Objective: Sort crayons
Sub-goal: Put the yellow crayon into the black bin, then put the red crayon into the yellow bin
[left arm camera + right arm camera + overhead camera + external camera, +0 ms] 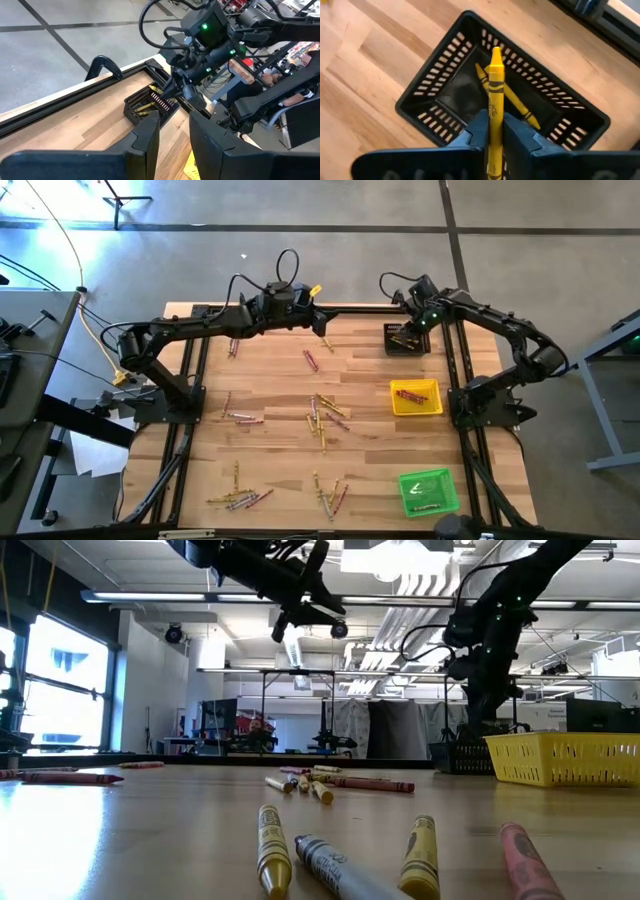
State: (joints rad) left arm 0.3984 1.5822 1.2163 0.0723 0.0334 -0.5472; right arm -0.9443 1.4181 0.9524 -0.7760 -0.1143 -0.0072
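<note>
Many crayons lie loose on the wooden table, with a cluster (pixel 322 420) in the middle and more (pixel 240 498) near the front. My right gripper (pixel 495 118) points steeply down over the black tray (pixel 407 338) at the far right, shut on a yellow crayon (pixel 495 85). Two more yellow crayons lie on that tray's floor. My left gripper (pixel 175 120) hangs open and empty above the table's far middle (pixel 322 328), facing the black tray (pixel 142 102). My right gripper pinches the yellow crayon between its two fingers, at the wrapped part (pixel 494 112); the rear end sticks out past them. The fingers come from above. The crayon lies across them, its pointed end (pixel 496 52) jutting out sideways over the black tray.
A yellow tray (pixel 433 408) holding red crayons stands at mid right, and a green tray (pixel 445 500) stands at the near right. Black rails (pixel 200 370) frame the table's left, far and right sides. Bare wood lies between the crayon clusters and the trays.
</note>
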